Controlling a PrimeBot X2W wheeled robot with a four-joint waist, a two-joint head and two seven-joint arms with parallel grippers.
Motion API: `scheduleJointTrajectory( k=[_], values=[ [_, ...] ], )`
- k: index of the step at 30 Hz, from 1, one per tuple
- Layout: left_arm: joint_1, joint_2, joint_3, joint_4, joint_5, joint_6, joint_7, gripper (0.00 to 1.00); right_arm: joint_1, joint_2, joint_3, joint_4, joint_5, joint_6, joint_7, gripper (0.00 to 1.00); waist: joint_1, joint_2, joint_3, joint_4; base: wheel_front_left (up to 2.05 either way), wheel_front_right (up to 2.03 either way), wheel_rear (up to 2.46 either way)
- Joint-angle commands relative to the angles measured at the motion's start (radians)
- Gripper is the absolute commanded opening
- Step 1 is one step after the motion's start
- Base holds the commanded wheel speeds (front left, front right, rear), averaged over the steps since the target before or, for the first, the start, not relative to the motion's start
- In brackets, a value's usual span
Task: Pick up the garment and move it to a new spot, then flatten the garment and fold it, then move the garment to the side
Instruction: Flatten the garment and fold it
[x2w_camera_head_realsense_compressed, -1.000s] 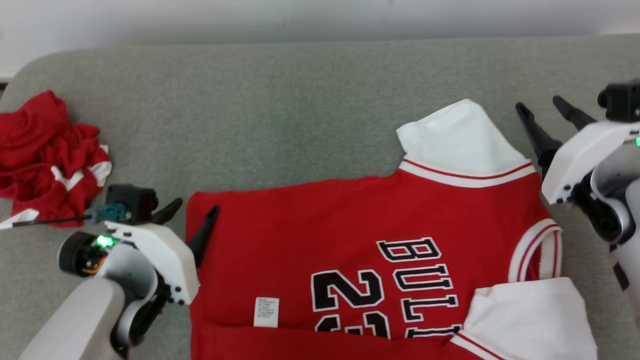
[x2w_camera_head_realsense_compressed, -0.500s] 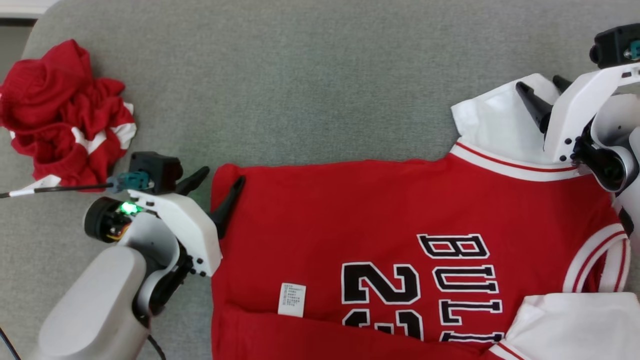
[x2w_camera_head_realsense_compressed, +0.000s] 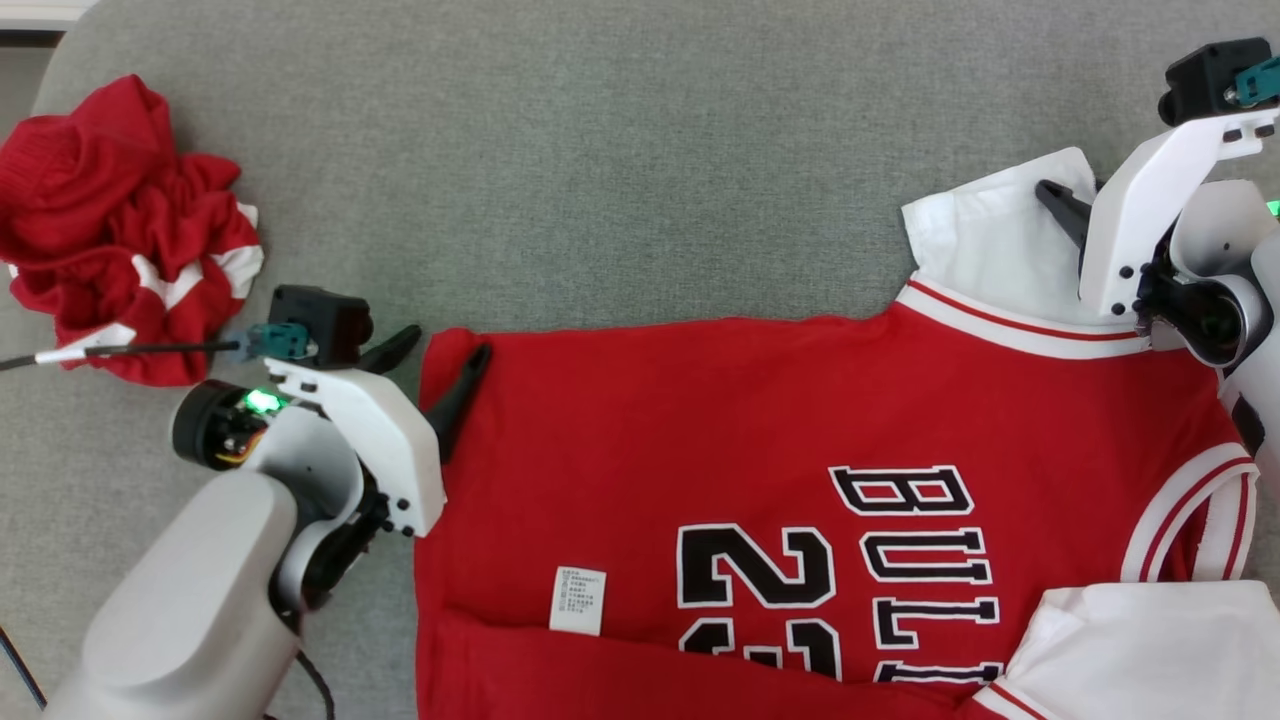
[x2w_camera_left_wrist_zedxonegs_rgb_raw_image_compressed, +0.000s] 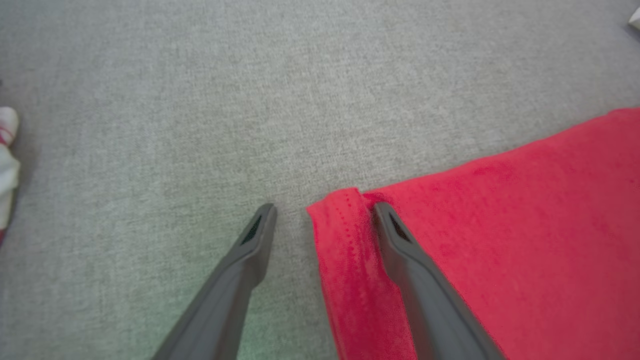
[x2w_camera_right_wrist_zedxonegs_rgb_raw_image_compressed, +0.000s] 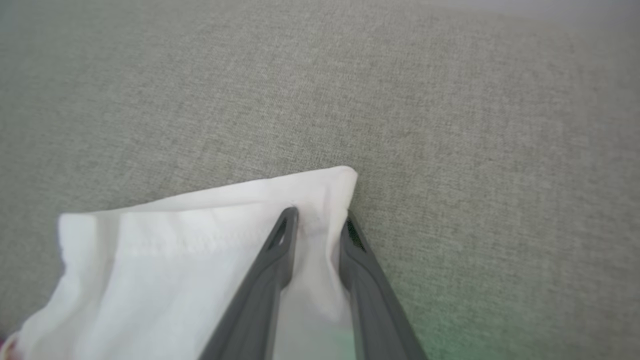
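Right gripper (x2w_camera_right_wrist_zedxonegs_rgb_raw_image_compressed: 318, 220) narrowed around sleeve (x2w_camera_right_wrist_zedxonegs_rgb_raw_image_compressed: 175, 240) — grip unclear, left gripper (x2w_camera_left_wrist_zedxonegs_rgb_raw_image_compressed: 324, 207) wide open astride garment (x2w_camera_left_wrist_zedxonegs_rgb_raw_image_compressed: 525, 225)

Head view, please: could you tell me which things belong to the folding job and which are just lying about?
Job:
- jersey, spread out
- left gripper, open, astride the jersey's corner
- right gripper, fingers astride the white sleeve

Lying about:
- crumpled red garment, far left, apart from the jersey
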Motion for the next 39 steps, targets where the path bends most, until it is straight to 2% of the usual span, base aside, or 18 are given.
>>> scheduleJointTrajectory(
  k=[1, 2, 4, 10, 17, 23, 34, 39],
  values=[
    [0.005, 0.003, -0.010, 0.015, -0.013, 0.001, 0.018, 1.00, 0.032, 0.006, 0.018, 0.016, 0.010, -0.002, 0.024, 0.06, -0.0001, 0.0000, -0.001, -0.002, 0.00, 0.00, 0.00],
    [0.006, 0.006, -0.013, 0.017, -0.013, 0.003, 0.028, 0.74, 0.035, 0.005, 0.025, 0.014, 0.016, -0.002, 0.023, 0.00, -0.0001, 0.0000, -0.002, -0.005, 0.00, 0.00, 0.00],
    [0.010, 0.010, -0.014, 0.015, -0.018, 0.003, 0.036, 0.00, 0.038, 0.001, 0.040, 0.000, 0.025, -0.002, 0.010, 0.00, -0.0001, 0.0000, -0.008, -0.009, 0.00, 0.00, 0.00],
    [0.021, 0.032, 0.004, 0.004, -0.022, 0.012, 0.024, 0.00, 0.014, -0.027, 0.061, -0.012, 0.023, -0.002, -0.129, 0.00, -0.0001, 0.0000, -0.035, -0.017, 0.00, 0.00, 0.00],
    [0.045, 0.057, 0.018, 0.012, -0.007, 0.038, -0.012, 0.00, 0.008, -0.005, 0.087, 0.060, 0.006, -0.002, -0.253, 0.00, -0.0001, 0.0000, -0.096, -0.037, 0.00, 0.00, 0.00],
    [0.073, 0.072, 0.024, 0.019, -0.031, 0.030, -0.002, 0.00, 0.054, 0.006, 0.116, 0.031, 0.072, -0.002, -0.279, 0.00, -0.0001, 0.0000, -0.157, -0.064, 0.00, 0.00, 0.00],
    [0.171, 0.140, 0.045, 0.008, -0.088, 0.038, 0.046, 0.00, 0.181, -0.055, 0.207, -0.077, 0.166, -0.002, -0.327, 0.00, -0.0001, 0.0000, -0.290, -0.146, 0.00, 0.00, 0.00],
    [0.205, 0.162, 0.045, -0.028, -0.122, 0.022, 0.093, 0.00, 0.228, -0.086, 0.245, -0.138, 0.216, -0.002, -0.309, 0.00, -0.0001, 0.0000, -0.344, -0.170, 0.00, 0.00, 0.00]
  ],
)
